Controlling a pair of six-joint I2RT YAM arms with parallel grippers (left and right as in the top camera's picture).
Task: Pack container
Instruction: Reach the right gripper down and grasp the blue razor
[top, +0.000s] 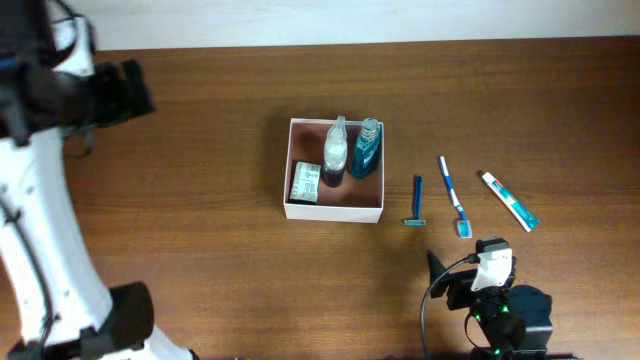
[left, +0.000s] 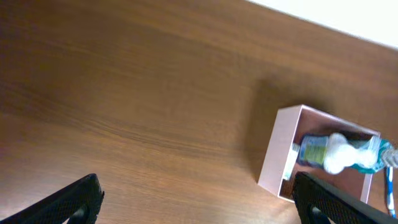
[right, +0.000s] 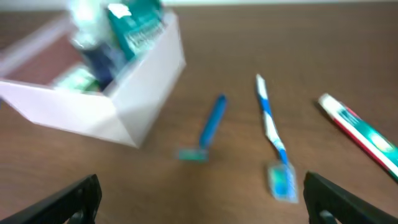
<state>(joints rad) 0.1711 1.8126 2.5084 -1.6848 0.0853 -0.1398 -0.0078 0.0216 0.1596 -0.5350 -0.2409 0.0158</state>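
The container (top: 331, 212), a square white box with a pinkish-brown inside, stands mid-table. It holds a clear bottle (top: 335, 150), a blue bottle (top: 366, 148) and a green-and-white soap packet (top: 305, 183). To its right lie a blue razor (top: 417, 200), a toothbrush (top: 453, 195) and a toothpaste tube (top: 510, 200). My right gripper (right: 202, 205) is open and empty, low over the table in front of the razor (right: 211, 124) and toothbrush (right: 270, 127). My left gripper (left: 199, 208) is open and empty, far left of the container (left: 277, 149).
The left arm (top: 40, 200) stretches along the table's left side. The right arm's base (top: 500, 315) sits at the front edge. The table's back edge (top: 320, 42) meets a white wall. Bare wood lies between the left gripper and the container.
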